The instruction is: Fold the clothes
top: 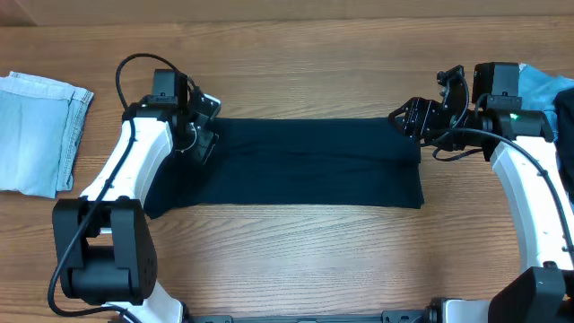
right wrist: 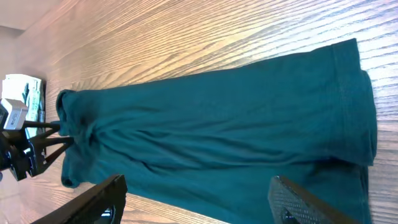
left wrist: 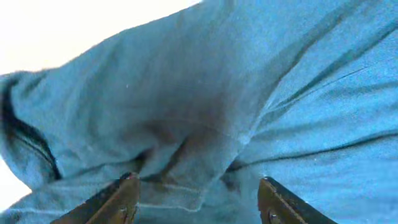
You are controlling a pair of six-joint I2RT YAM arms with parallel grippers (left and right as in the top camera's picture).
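The large dark navy garment (top: 305,161) lies flat as a long folded band across the middle of the table. My left gripper (top: 204,126) is open at its far left corner, low over bunched fabric (left wrist: 186,130) with a hem edge between the fingers. My right gripper (top: 408,118) is open at the far right corner, well above the cloth; its wrist view shows the whole garment (right wrist: 217,118) stretching away. A pale blue denim piece (top: 36,130) lies folded at the left edge. A brighter blue piece (top: 547,90) lies at the far right behind my right arm.
The wooden table (top: 296,260) runs bare along the front of the garment. My left arm's base (top: 99,251) stands at the front left and my right arm (top: 529,188) reaches along the right side.
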